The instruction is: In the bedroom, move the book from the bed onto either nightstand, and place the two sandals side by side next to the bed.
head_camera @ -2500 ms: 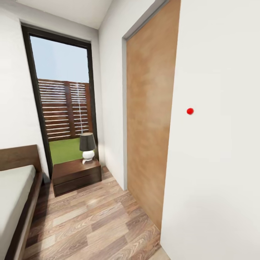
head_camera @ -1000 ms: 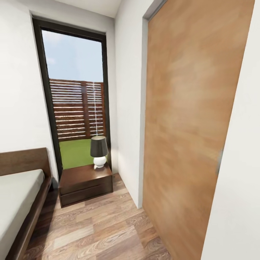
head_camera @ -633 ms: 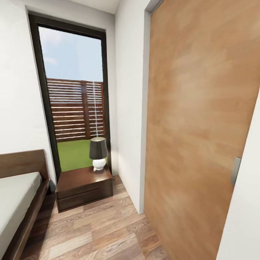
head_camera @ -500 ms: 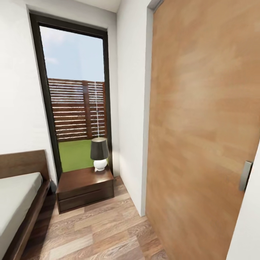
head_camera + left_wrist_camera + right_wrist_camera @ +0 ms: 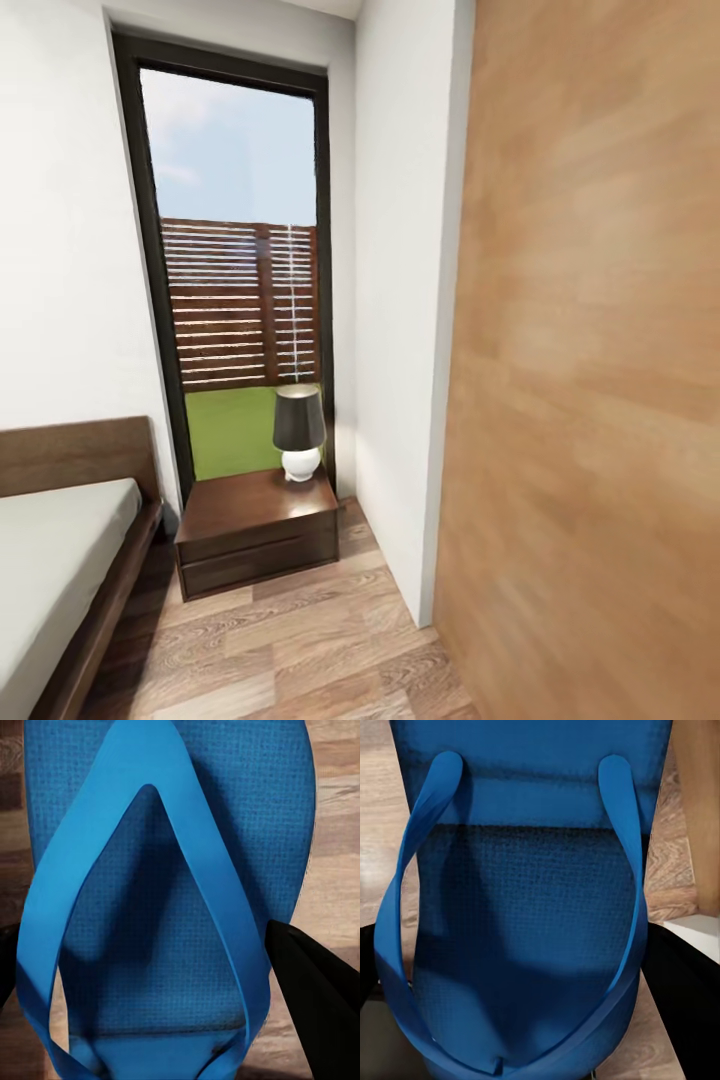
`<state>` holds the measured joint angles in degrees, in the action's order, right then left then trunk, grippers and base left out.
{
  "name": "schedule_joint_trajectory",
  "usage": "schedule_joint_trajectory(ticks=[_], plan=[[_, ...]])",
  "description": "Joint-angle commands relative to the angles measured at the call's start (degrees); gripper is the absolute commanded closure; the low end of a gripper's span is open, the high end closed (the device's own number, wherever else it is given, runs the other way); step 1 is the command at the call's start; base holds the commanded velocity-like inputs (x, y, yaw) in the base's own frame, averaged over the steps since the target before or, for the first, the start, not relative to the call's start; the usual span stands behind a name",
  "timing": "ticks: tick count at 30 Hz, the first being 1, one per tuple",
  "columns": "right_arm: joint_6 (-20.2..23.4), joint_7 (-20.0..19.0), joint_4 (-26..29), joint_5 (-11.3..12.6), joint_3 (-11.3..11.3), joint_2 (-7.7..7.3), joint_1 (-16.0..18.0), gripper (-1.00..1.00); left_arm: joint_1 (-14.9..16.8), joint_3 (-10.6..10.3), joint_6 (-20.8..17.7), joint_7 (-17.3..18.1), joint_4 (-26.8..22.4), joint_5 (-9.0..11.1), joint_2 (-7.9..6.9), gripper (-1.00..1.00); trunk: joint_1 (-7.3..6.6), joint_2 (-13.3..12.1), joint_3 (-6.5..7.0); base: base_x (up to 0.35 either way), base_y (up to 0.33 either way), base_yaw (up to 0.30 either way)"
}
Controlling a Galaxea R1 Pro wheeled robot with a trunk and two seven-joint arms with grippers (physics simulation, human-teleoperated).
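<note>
A bright blue sandal [image 5: 150,817] lies between the dark fingers [image 5: 319,1012] of my left gripper [image 5: 161,997], which is shut on it above the wood plank floor. My right gripper [image 5: 529,982] is shut on the other blue sandal [image 5: 525,900], its straps facing the camera. In the head view the bed [image 5: 50,560] with its grey mattress and dark frame sits at the lower left. The dark brown nightstand [image 5: 262,530] stands beside it under the tall window [image 5: 240,270]. The book is out of view.
A small lamp [image 5: 299,432] with a dark shade stands on the nightstand's back right corner. A large wooden door panel [image 5: 600,400] fills the right side, with a white wall edge [image 5: 400,330] beside it. Plank floor [image 5: 290,650] runs between bed and wall.
The head camera has moved forward and turned: the door panel now fills the right side, its handle has left the picture, and the nightstand and window have shifted right.
</note>
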<state>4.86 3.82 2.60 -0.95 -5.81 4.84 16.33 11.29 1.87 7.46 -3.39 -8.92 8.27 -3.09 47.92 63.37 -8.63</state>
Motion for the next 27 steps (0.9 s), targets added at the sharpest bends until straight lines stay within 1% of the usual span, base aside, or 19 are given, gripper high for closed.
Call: schedule_joint_trajectory(ticks=[1, 11, 14, 20, 27], plan=[[0.42, 0.25, 0.12, -0.1, -0.45, 0.01, 0.02, 1.0, 0.04, 0.16, 0.18, 0.08, 0.04, 0.29, 0.01, 1.0, 0.05, 0.06, -0.08, 0.305, 0.101, 0.029], [0.42, 0.24, 0.12, -0.1, -0.43, -0.01, 0.02, 1.0, 0.04, 0.16, 0.18, 0.08, 0.04, 0.27, 0.01, 1.0, 0.05, 0.06, -0.08, 0.305, 0.095, 0.012], [0.42, 0.23, 0.12, -0.1, -0.46, -0.01, 0.02, 1.0, 0.04, 0.16, 0.18, 0.07, 0.04, 0.29, 0.02, 1.0, 0.05, 0.06, -0.08, 0.305, 0.092, 0.087], [0.42, 0.23, 0.12, -0.1, -0.51, 0.03, 0.02, 1.0, 0.04, 0.16, 0.18, 0.06, 0.04, 0.27, 0.02, 1.0, 0.05, 0.06, -0.08, 0.305, 0.079, 0.23], [0.42, 0.24, 0.12, -0.16, -0.52, 0.07, 0.02, 1.0, 0.04, 0.16, 0.18, 0.08, 0.04, 0.29, 0.02, 1.0, 0.05, 0.06, -0.08, 0.305, 0.017, 0.281]])
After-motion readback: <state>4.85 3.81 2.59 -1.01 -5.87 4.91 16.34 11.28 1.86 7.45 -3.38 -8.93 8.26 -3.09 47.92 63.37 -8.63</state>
